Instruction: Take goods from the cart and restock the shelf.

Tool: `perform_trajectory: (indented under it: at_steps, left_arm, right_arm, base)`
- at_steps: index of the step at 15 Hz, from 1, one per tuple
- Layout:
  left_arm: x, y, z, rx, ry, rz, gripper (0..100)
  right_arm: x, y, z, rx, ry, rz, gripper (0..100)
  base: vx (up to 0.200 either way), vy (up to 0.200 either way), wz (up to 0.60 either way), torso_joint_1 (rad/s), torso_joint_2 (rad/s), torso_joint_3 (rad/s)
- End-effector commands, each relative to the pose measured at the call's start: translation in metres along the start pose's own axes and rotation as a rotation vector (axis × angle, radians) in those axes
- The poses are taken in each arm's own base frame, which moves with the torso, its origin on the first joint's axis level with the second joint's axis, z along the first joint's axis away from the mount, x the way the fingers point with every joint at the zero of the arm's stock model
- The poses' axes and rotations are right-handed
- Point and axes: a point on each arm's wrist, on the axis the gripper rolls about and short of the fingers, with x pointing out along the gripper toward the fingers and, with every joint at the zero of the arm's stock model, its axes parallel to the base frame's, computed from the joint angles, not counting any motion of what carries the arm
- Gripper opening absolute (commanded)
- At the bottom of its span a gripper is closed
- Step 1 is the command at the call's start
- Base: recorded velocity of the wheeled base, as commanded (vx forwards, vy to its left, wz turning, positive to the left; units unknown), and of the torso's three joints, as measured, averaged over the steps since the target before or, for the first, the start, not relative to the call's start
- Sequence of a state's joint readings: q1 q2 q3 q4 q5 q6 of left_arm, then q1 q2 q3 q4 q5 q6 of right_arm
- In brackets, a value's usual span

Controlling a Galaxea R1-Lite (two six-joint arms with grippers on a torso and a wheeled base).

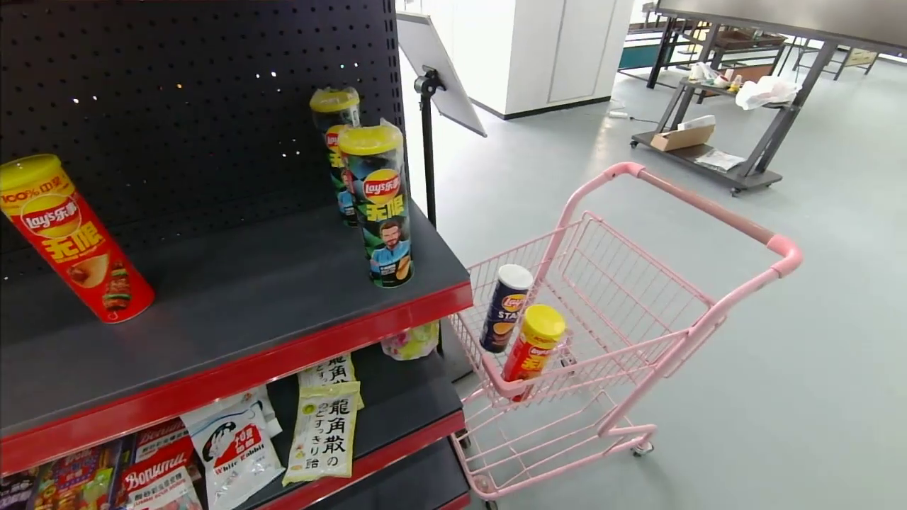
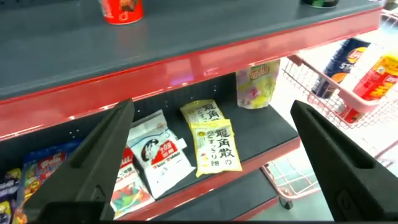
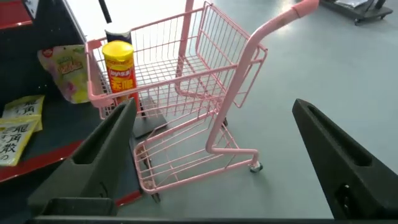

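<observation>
Left gripper point(image 2: 211, 107) faces the snack bags point(image 2: 211, 146), fingers spread wide, holding nothing. Shelf point(image 1: 248, 312) has a red can point(image 1: 74, 241) on the left and two green cans point(image 1: 379, 205) at its right end. Cart point(image 1: 638, 283) next to it holds a blue can point(image 1: 504, 308) and a yellow-lid can point(image 1: 533, 343). Right gripper point(image 3: 214, 106) is wide open too, empty.

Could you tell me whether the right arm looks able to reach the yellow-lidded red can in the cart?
Probably yes. The right claw is open and faces the cart; the red can sticks up past the basket rim with nothing over it, though the dark can stands close by.
</observation>
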State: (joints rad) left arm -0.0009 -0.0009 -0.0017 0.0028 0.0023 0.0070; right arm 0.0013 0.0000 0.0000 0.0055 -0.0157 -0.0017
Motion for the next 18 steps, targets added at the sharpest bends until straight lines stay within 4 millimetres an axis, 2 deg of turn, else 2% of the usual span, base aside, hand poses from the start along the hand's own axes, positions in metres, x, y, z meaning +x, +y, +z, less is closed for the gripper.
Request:
perform_trajectory:
  at_steps: [1,9,18]
  left_arm:
    - [0.0001,0.0,-0.0001,0.001,0.001,0.002,100]
    - [0.0001,0.0,-0.0001,-0.001,0.001,0.002,100]
    - [0.0001,0.0,-0.0001,0.001,0.001,0.0,100]
  right_arm:
    - [0.0,0.0,-0.0001,0.0,0.001,0.001,100]
    - [-0.0001,0.0,0.0004,0.003,-0.001,-0.001,100]
    - [0.0,0.0,-0.0001,0.0,0.001,-0.001,100]
  base:
    - [0.0,0.0,0.0,-0.056,0.09,0.061]
    - [0.0,0.0,0.0,-0.149,0.38,0.219]
    - [0.0,0.0,0.0,-0.192,0.54,0.341]
